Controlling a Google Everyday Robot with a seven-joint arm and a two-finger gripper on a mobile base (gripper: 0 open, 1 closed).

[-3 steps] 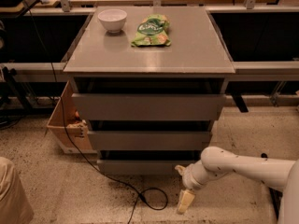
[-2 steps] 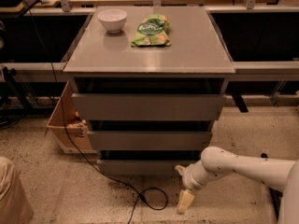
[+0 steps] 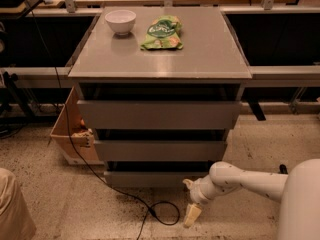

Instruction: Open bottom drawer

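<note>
The grey cabinet (image 3: 160, 59) has three handleless drawer fronts. The bottom drawer (image 3: 145, 178) is the lowest and narrowest, its front close to the floor. The middle drawer (image 3: 160, 150) and the top drawer (image 3: 159, 115) sit above it. My white arm reaches in from the lower right. My gripper (image 3: 191, 210) hangs just in front of and below the bottom drawer's right end, a little above the floor, with one beige fingertip (image 3: 191, 215) pointing down.
A white bowl (image 3: 120, 21) and a green chip bag (image 3: 162, 33) lie on the cabinet top. A black cable (image 3: 150, 210) loops on the speckled floor in front. A cardboard box (image 3: 70, 134) stands left of the cabinet. A beige object (image 3: 15, 209) sits at the lower left.
</note>
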